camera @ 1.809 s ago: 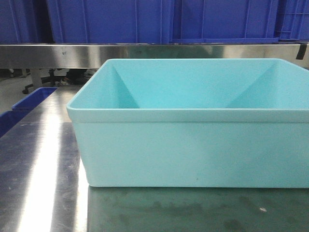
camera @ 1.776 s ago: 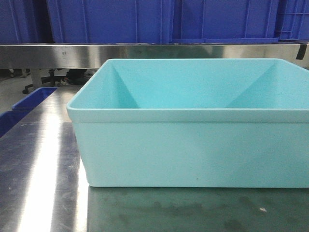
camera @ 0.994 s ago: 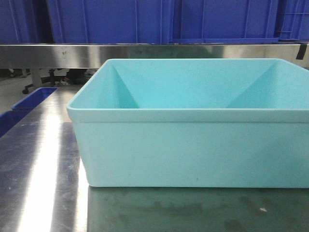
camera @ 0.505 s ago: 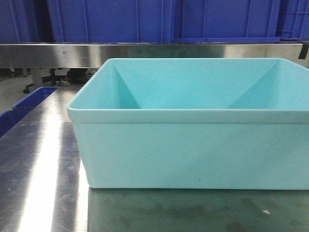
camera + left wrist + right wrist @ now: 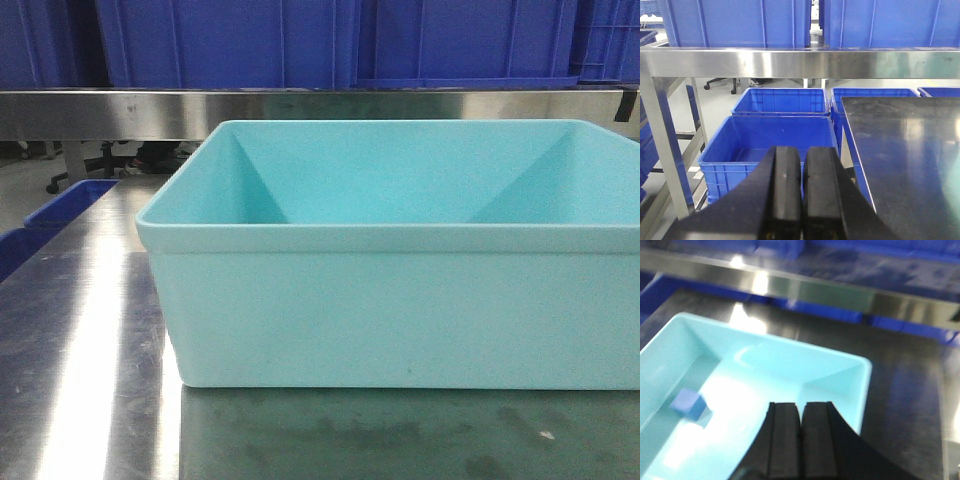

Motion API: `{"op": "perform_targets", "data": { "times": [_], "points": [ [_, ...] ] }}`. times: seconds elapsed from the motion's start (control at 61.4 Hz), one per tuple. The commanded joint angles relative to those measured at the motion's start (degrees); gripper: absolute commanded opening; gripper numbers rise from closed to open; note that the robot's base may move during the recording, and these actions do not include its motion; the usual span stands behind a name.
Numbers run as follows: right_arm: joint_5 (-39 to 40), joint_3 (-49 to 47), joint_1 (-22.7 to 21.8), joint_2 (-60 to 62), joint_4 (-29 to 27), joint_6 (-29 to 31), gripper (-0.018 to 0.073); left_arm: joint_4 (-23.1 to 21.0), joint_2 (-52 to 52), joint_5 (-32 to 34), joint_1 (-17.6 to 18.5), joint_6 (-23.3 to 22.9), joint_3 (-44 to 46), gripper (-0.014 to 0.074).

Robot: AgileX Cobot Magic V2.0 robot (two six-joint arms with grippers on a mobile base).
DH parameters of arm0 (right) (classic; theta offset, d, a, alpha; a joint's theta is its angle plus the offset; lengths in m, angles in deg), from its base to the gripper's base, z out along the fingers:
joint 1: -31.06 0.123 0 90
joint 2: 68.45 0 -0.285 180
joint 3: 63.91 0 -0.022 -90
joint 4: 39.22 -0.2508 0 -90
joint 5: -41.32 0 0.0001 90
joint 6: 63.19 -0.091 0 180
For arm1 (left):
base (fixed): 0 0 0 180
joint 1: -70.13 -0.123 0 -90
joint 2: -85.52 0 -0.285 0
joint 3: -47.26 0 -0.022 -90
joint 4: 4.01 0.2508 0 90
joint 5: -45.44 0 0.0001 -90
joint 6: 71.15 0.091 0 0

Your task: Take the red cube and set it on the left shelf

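Note:
The red cube shows in no view. The left shelf [image 5: 790,62] is a brushed-steel rail carrying deep-blue crates [image 5: 735,22]; it also runs across the top of the front view [image 5: 300,108]. My left gripper [image 5: 802,165] is shut and empty, held above the blue floor crates left of the table. My right gripper [image 5: 801,415] is shut and empty, hovering over the near right part of the light teal tub [image 5: 765,385]. A small blue cube [image 5: 688,404] lies in the tub's left part.
The teal tub [image 5: 400,300] fills the front view on the steel table [image 5: 90,380]. Open blue crates [image 5: 770,145] stand on the floor left of the table [image 5: 905,150]. A shelf post [image 5: 662,150] stands at left.
The front view shifts slightly, the tub sliding a touch left and up in frame; nothing else changes.

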Motion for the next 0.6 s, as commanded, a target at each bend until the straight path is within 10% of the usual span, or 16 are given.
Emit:
{"op": "perform_targets", "data": {
  "times": [0.0,0.196,0.587],
  "points": [
    [0.8,-6.2,2.5,-6.2,-0.3,0.4,0.0049,-0.4,0.8,5.0,0.3,0.0,-1.3,0.0102],
    [-5.1,-14.3,3.2,-19.7,-1.2,-1.8,0.0078,-0.4,0.8,5.0,0.3,0.0,-1.3,0.0102],
    [-7.1,-17.0,3.2,-27.2,-4.6,-3.5,0.0465,-0.4,0.8,5.0,0.3,0.0,-1.3,0.0102]
  ]
}}
